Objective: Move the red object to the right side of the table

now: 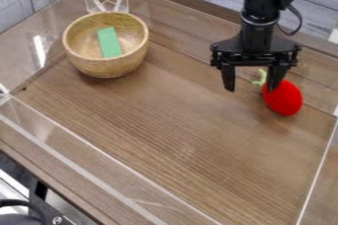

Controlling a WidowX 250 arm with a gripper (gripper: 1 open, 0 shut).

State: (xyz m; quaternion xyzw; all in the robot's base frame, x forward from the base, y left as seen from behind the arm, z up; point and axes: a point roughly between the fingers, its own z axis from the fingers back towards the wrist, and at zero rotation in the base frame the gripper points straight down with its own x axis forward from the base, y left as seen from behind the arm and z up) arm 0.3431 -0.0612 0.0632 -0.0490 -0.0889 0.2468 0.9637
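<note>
The red object [280,97], a small rounded toy fruit, lies on the brown wood-grain table [172,120] near its right edge. My black gripper [254,74] hangs just to its upper left, pointing down, open, with nothing between its fingers. The right fingertip stands close beside the fruit; I cannot tell whether it touches it.
A wooden bowl [106,59] holding a green block [109,41] stands at the back left. A low clear acrylic wall [311,185] edges the tabletop, running close to the fruit on the right.
</note>
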